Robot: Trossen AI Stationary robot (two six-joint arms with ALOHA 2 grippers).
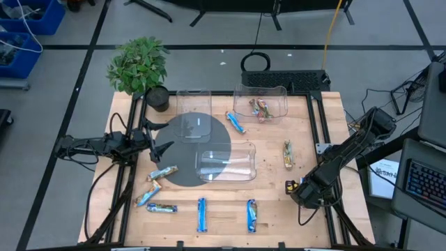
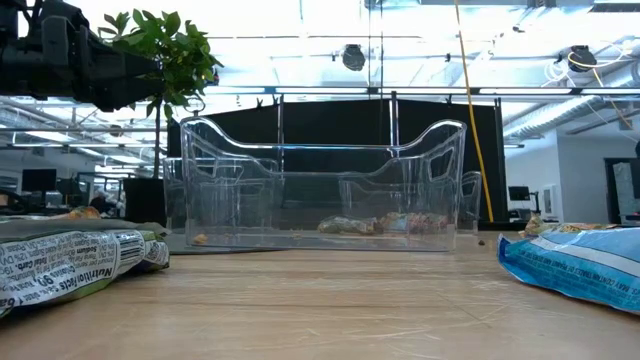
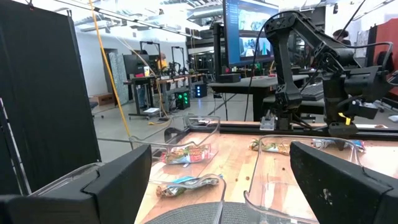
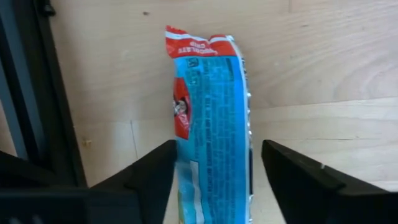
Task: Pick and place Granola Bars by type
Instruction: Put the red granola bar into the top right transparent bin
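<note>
A pale wooden surface with dark rails along its edges stands in a large workshop with a grey tiled floor. A potted plant sits at the far left corner. Three clear plastic bins rest mid-surface: one at far centre, one at far right holding a few granola bars, and a nearer one partly over a dark round mat.

More bars lie loose: several along the near edge, a cluster near the left, one by the far right bin, one toward the right.

The left end effector hovers over the left side, fingers spread wide and empty. The right end effector is low at the near right, its fingers either side of a blue and red bar, not visibly touching it.

Beyond the surface are desks, monitors and cables.
</note>
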